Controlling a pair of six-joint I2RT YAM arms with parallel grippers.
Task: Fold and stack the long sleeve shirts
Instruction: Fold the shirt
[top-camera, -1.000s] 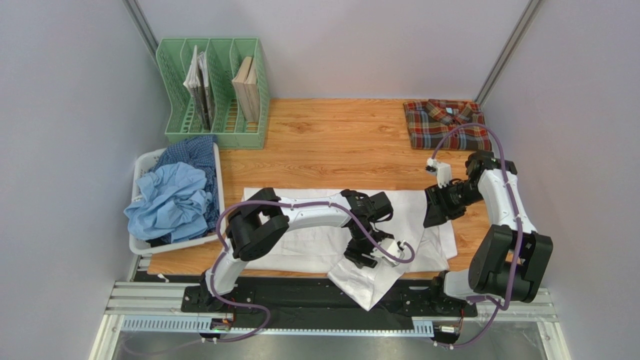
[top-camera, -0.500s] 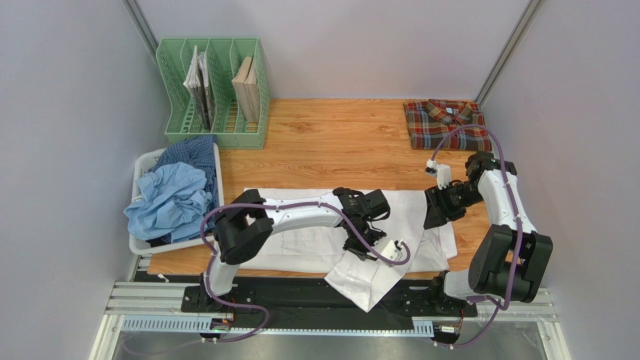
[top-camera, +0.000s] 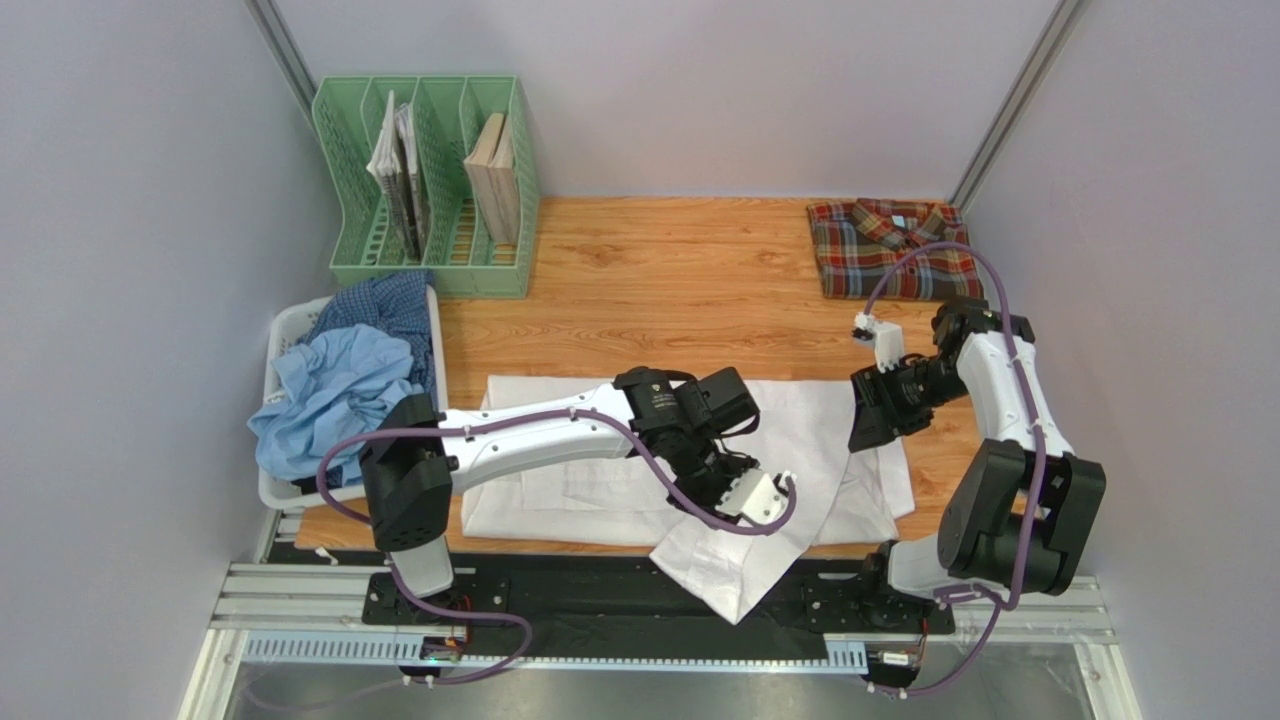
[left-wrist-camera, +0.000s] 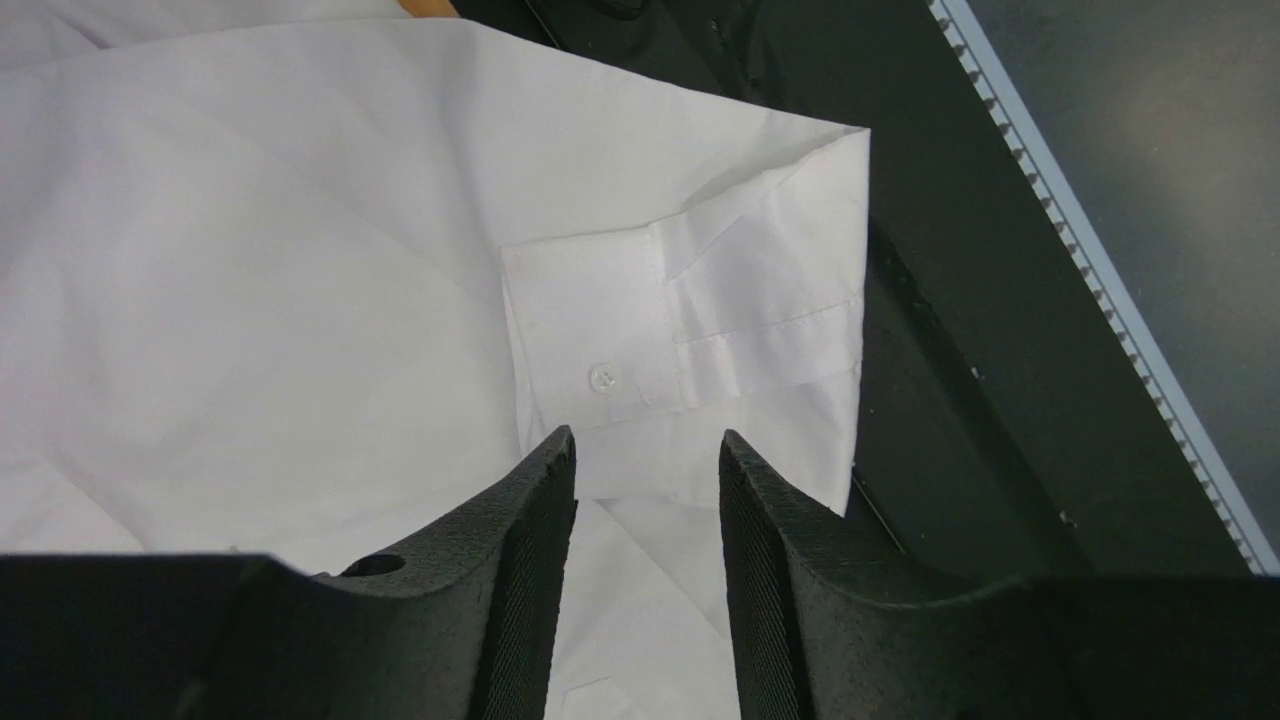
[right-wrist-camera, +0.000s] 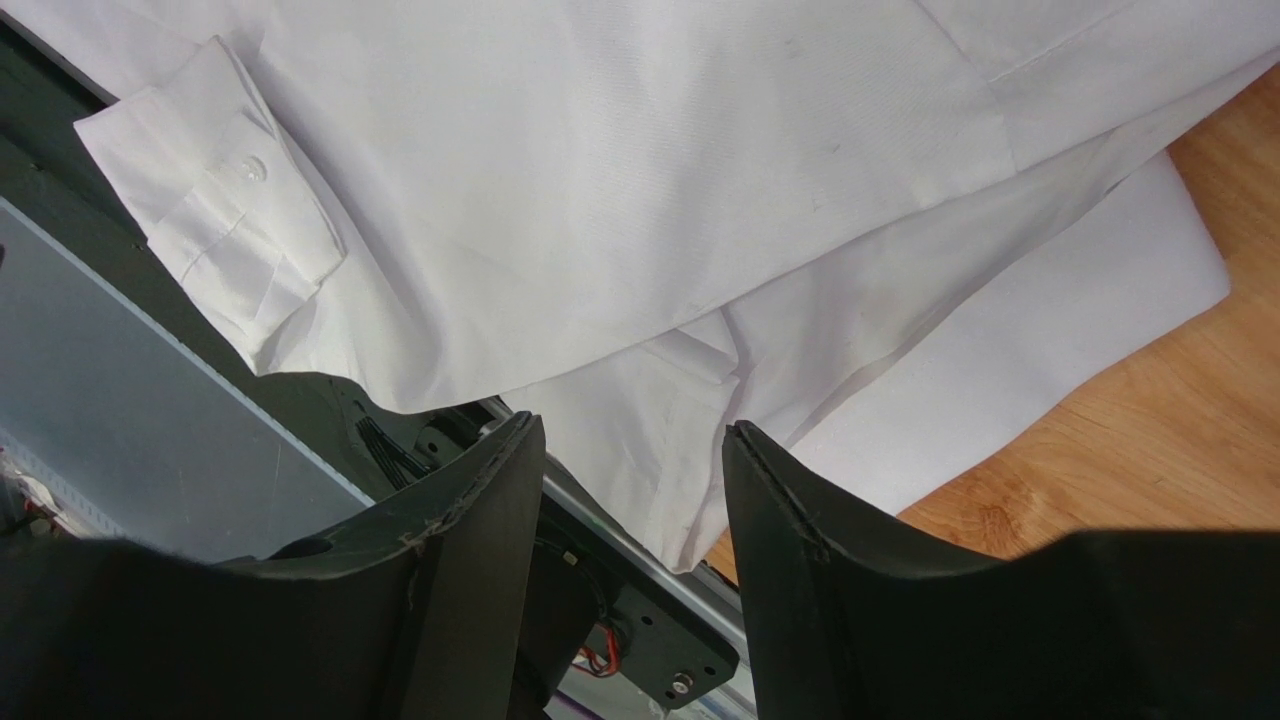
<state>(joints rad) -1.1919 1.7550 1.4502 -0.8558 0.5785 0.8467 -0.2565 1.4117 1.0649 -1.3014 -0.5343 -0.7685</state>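
Note:
The plain white long sleeve shirt (top-camera: 579, 483) lies spread across the near part of the wooden table (top-camera: 661, 285). One sleeve (top-camera: 736, 567) hangs over the front edge onto the black rail. My left gripper (top-camera: 726, 483) hovers just above that sleeve; in the left wrist view it (left-wrist-camera: 646, 443) stands open, nothing between the fingers, the buttoned cuff (left-wrist-camera: 691, 323) ahead of them. My right gripper (top-camera: 869, 428) hangs open over the shirt's right edge, empty (right-wrist-camera: 631, 428), with white cloth (right-wrist-camera: 601, 180) below. A folded plaid shirt (top-camera: 887, 248) rests at the back right.
A white plastic basket (top-camera: 286, 323) at the left edge holds a crumpled light blue shirt (top-camera: 338, 398) and a dark blue checked one (top-camera: 394, 297). A green file rack (top-camera: 428, 188) with books stands at the back left. The black rail (top-camera: 601, 600) runs along the front.
The left arm's elbow swung left and its gripper drew back slightly up and left over the sleeve, jaws narrower than a second ago. The right arm barely moved.

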